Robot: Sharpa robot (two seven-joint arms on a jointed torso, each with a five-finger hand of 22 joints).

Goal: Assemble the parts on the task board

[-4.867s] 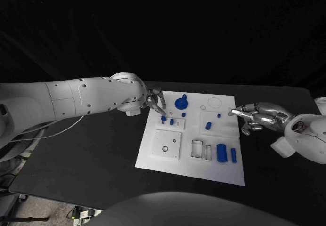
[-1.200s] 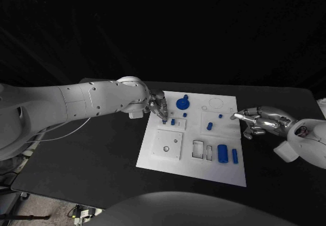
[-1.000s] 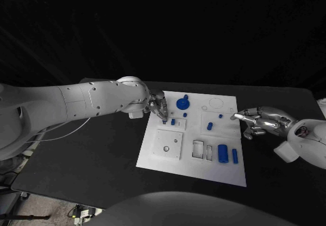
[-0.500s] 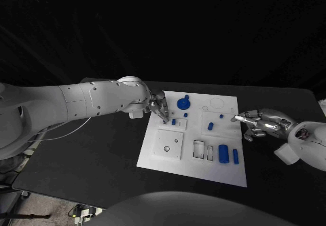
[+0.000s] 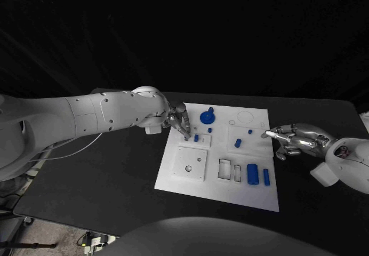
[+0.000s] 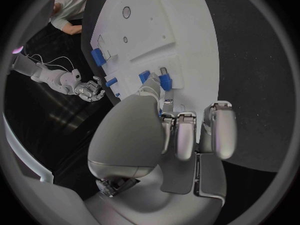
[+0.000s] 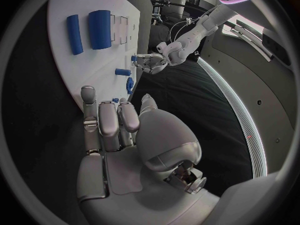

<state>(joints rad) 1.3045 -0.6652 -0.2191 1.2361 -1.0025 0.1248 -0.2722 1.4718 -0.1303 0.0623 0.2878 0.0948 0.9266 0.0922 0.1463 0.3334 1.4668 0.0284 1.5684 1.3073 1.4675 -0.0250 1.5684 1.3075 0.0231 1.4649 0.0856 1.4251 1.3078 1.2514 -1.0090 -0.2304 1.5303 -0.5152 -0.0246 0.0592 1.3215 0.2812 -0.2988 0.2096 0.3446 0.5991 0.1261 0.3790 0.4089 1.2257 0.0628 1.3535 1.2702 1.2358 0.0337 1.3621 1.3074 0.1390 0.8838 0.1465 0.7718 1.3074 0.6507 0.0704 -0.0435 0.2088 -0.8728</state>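
From the head view, I am reaching my left hand (image 5: 178,118) over the far left corner of the task board (image 5: 219,184), which is lying in the middle of the black table (image 5: 100,176). My fingers there are pointing down at a small blue peg (image 5: 195,138); whether they are pinching anything I cannot tell. A blue knob (image 5: 207,115) is standing just beside them, and two blue cylinders (image 5: 252,172) are lying near the board's near right side. My right hand (image 5: 298,140) is hovering at the board's right edge, fingers curled in, grasping nothing.

From the left wrist view, my fingers (image 6: 164,105) are reaching down beside two blue pegs (image 6: 165,81).

From the right wrist view, my fingers (image 7: 109,120) are curling over the dark table beside the board's edge, with nothing in them.
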